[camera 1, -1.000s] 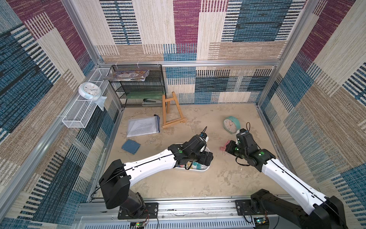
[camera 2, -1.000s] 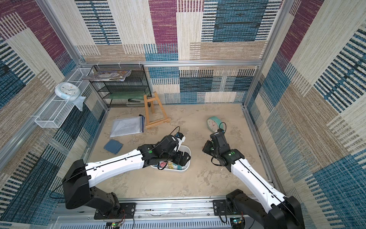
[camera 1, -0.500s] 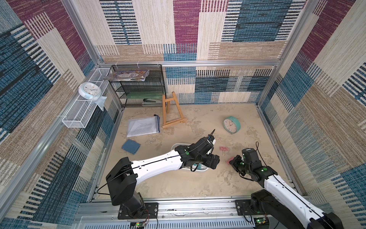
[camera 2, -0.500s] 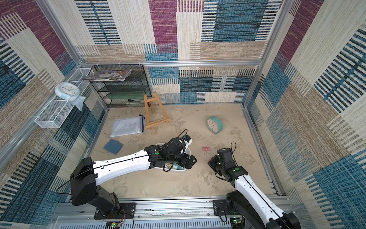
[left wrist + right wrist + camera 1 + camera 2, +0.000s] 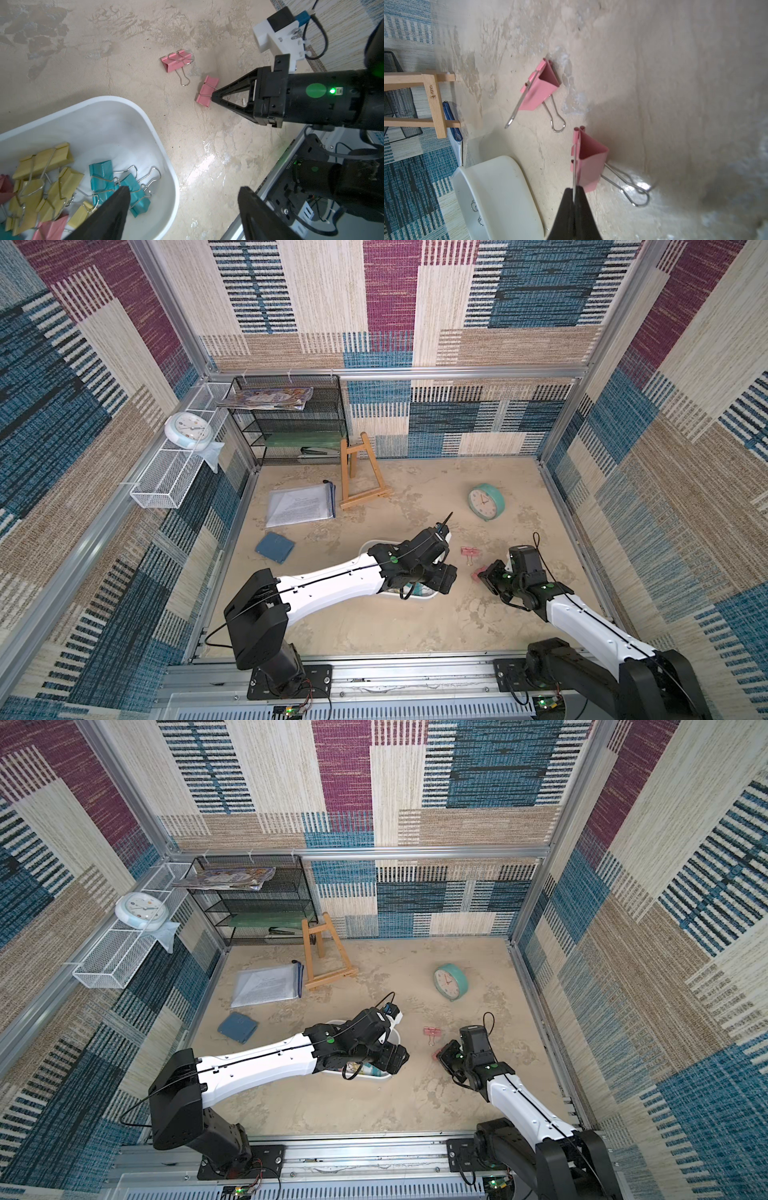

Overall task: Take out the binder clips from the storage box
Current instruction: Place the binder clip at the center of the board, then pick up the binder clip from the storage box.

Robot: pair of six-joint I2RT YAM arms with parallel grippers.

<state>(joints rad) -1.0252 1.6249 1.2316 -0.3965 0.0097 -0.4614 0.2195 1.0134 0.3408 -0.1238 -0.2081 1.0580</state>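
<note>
The white storage box lies mid-table, mostly hidden under my left arm in both top views. Inside it lie yellow, teal and pink binder clips. My left gripper hangs open over the box's right end, one finger above the clips and one beyond the rim. One pink clip lies loose on the table right of the box. My right gripper is shut on a wire handle of a second pink clip, which rests on the table.
A teal clock stands at the back right. A wooden easel, a document pouch and a dark-blue pad sit left of centre. A black rack and a white mesh basket line the back left.
My right arm has drawn back toward the table's front and sunk low, pink clip in its jaws. My left gripper has slid a little right over the box's right end.
</note>
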